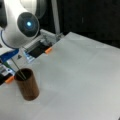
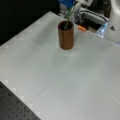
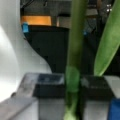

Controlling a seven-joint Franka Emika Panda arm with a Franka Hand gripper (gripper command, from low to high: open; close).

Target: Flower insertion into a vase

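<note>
While its two dark fingers (image 3: 50,86) press in from either side, the gripper (image 3: 72,86) is closed on the green flower stem (image 3: 75,37), which runs straight up the middle of the wrist view with a long leaf (image 3: 110,40) beside it on the right. In a front view the gripper (image 1: 7,61) sits at the left edge under the arm's white joint (image 1: 21,25), and the thin stem (image 1: 18,68) slants down from it into the mouth of the vase (image 1: 28,86), so the lower end is already inside the rim. In a front view the vase (image 2: 66,36) stands upright on the pale table (image 2: 62,82), with the stem (image 2: 67,18) leaning out toward the top. How deep the stem reaches cannot be seen. To do this well, I judge the grip should stay firm but gentle, the stem should be kept clear of the rim, and any sideways push should be avoided, since a tall, narrow cup could tip.
</note>
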